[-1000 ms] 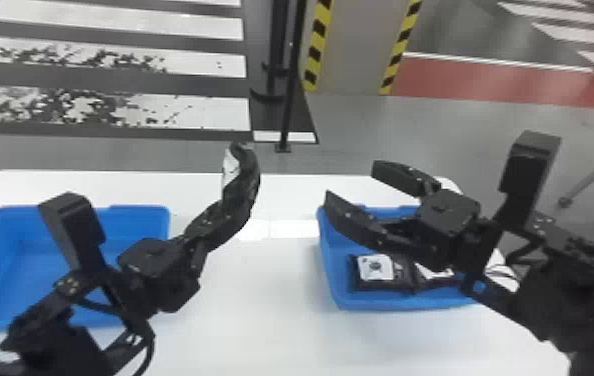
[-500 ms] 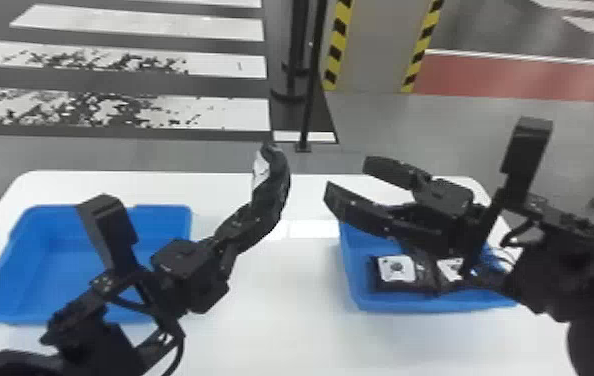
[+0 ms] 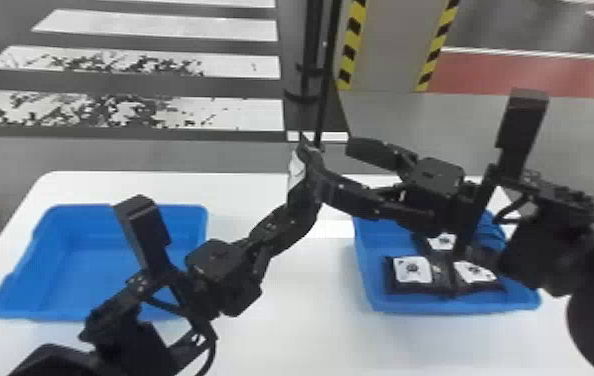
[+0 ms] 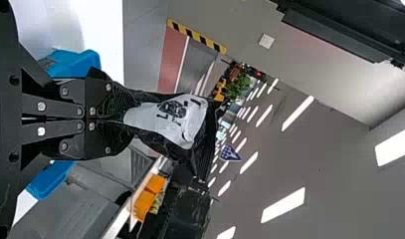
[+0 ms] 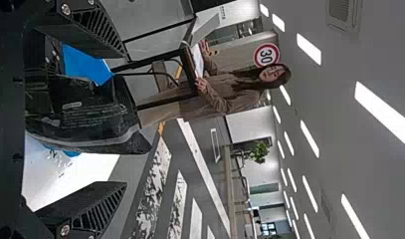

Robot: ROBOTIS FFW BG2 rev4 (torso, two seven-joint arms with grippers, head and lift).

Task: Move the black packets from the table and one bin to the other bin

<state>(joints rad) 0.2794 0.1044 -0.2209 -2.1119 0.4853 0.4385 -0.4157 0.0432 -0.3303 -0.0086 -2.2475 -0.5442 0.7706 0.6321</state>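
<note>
In the head view, my left gripper point(image 3: 297, 192) is raised between the two bins, shut on a black packet point(image 3: 297, 170) with a white label. My right gripper point(image 3: 345, 172) stands open beside that packet. In the left wrist view, my left gripper point(image 4: 121, 119) pinches one end of the packet point(image 4: 165, 117). In the right wrist view, the packet's dark side point(image 5: 80, 112) lies between the parted fingers of my right gripper point(image 5: 98, 119). Several black packets point(image 3: 412, 270) with white labels lie in the right blue bin point(image 3: 373, 297), partly hidden by the right arm.
The left blue bin point(image 3: 201, 225) stands at the left of the white table point(image 3: 286, 325), its near right corner behind the left arm. Both forearms are raised over the table. Dark poles point(image 3: 313, 75) stand beyond the far table edge.
The two grippers have come together: my left gripper moved right with its packet, and my right gripper moved left to it. The head view has shifted slightly.
</note>
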